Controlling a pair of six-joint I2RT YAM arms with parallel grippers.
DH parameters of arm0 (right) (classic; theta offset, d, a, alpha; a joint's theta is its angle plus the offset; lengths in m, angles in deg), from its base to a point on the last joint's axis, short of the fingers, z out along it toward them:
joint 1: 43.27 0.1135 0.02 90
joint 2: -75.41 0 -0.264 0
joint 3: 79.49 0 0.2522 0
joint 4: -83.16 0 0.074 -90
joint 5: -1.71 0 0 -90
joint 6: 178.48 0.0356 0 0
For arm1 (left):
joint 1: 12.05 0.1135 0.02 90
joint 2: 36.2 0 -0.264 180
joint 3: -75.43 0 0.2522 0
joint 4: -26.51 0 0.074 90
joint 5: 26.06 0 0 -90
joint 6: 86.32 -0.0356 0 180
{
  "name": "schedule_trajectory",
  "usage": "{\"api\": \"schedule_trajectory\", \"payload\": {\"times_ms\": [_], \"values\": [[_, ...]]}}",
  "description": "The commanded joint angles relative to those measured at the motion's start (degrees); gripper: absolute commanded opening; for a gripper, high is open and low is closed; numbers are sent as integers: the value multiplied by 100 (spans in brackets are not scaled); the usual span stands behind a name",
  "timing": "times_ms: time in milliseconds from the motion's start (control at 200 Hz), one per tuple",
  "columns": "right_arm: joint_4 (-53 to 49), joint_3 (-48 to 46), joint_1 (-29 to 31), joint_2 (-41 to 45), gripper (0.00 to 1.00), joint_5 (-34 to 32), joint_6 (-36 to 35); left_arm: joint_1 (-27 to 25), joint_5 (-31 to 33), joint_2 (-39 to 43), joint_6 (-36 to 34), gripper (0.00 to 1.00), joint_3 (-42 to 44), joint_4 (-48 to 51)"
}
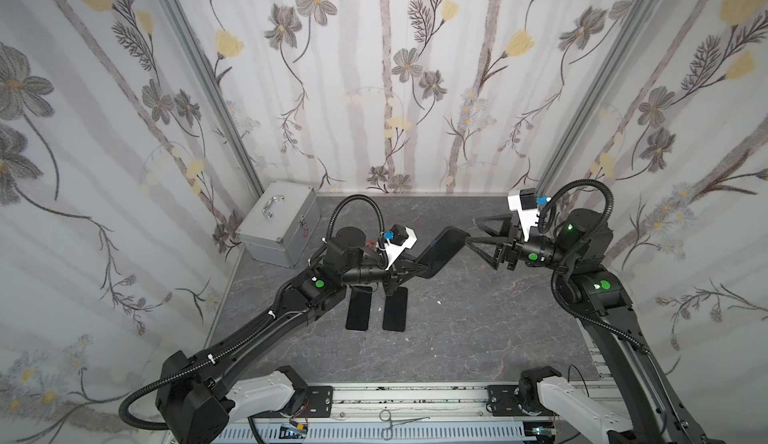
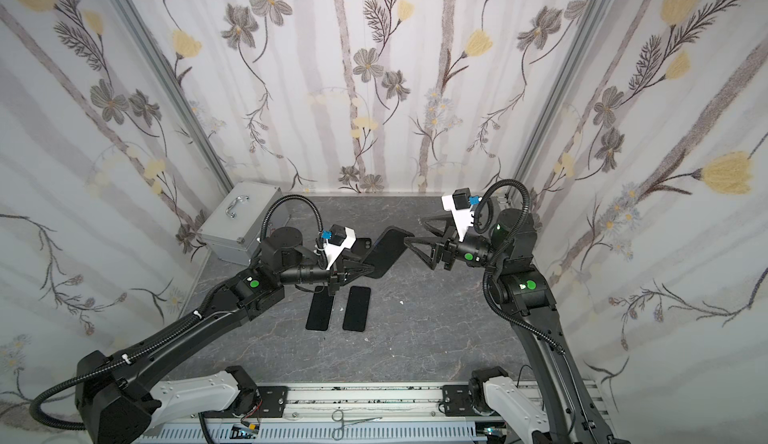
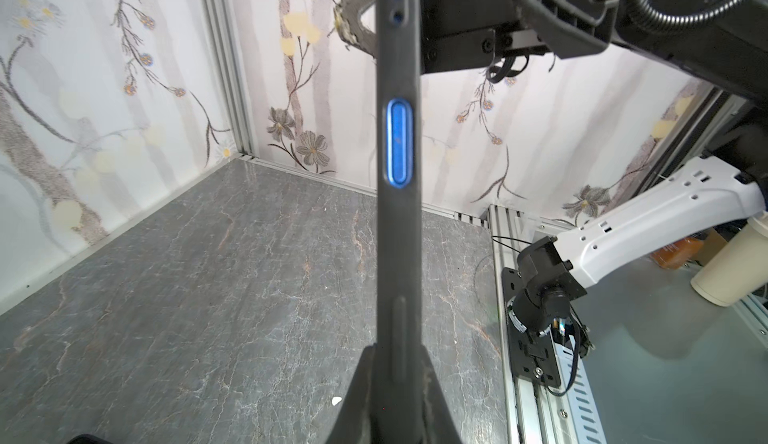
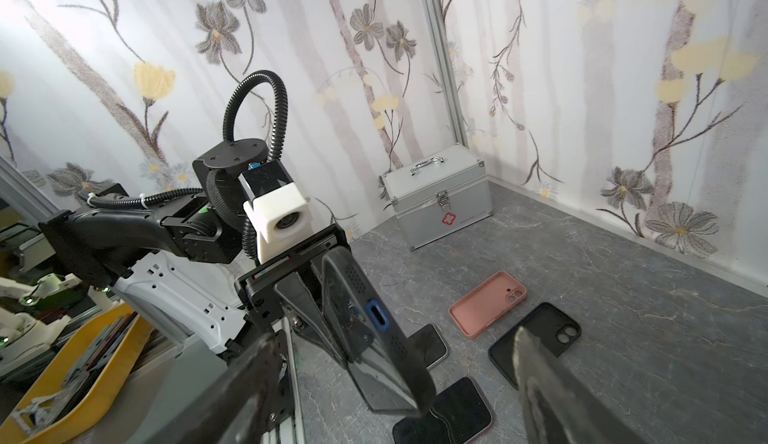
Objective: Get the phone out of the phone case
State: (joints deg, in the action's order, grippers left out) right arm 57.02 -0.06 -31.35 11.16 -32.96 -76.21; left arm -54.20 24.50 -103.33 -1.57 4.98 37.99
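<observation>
**Kid:** What are your hands doing?

**Robot:** My left gripper (image 1: 411,270) is pinched tight on one end of the black phone case (image 1: 442,250). The phone (image 4: 380,383) is inside it, up above the table (image 1: 457,329). My right gripper (image 1: 473,230) is wide open, and the case's other end sits between its fingers.

**Kid:** Any words to read?

**Robot:** Only a red mark (image 4: 448,218) on the silver box (image 4: 415,190). The writing beside it is too small.

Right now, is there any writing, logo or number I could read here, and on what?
No words or numbers can be read.
A red cross-shaped sign, no letters: front of the silver case.
Beside it, faint print: too small to read.
</observation>
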Motion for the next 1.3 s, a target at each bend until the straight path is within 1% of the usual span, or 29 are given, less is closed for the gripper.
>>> {"api": "schedule_trajectory", "payload": {"times_ms": [0, 115, 235, 405, 580, 689, 799, 889, 964, 1064, 1214, 1294], "values": [[-570, 218, 81, -178, 82, 139, -394, 8, -265, 5, -382, 0, -96, -48], [-957, 393, 173, -391, 73, 366, -554, 12, -265, 24, -558, 0, -148, 92], [-1214, 542, 322, -583, 67, 560, -647, 7, -334, 8, -702, 0, -212, 244], [-1291, 654, 493, -685, 61, 669, -664, 7, -344, -53, -828, 0, -263, 408], [-1320, 687, 564, -734, 58, 740, -651, 5, -391, -30, -852, 0, -283, 475], [-1360, 690, 591, -794, 53, 716, -672, 5, -390, -19, -872, 0, -294, 508], [-1381, 698, 618, -818, 50, 749, -664, -1, -453, -27, -884, 0, -325, 536], [-1348, 701, 628, -809, 50, 786, -639, 6, -516, -37, -872, 0, -338, 566], [-1309, 682, 639, -800, 59, 780, -622, 2, -590, -45, -887, 0, -330, 572], [-1258, 675, 644, -793, 62, 786, -621, 5, -586, -45, -898, 0, -332, 590], [-1190, 671, 637, -759, 62, 760, -542, 4, -584, -37, -881, 0, -352, 606], [-1131, 646, 637, -756, 60, 771, -511, 5, -617, -28, -880, 0, -327, 615]]}}
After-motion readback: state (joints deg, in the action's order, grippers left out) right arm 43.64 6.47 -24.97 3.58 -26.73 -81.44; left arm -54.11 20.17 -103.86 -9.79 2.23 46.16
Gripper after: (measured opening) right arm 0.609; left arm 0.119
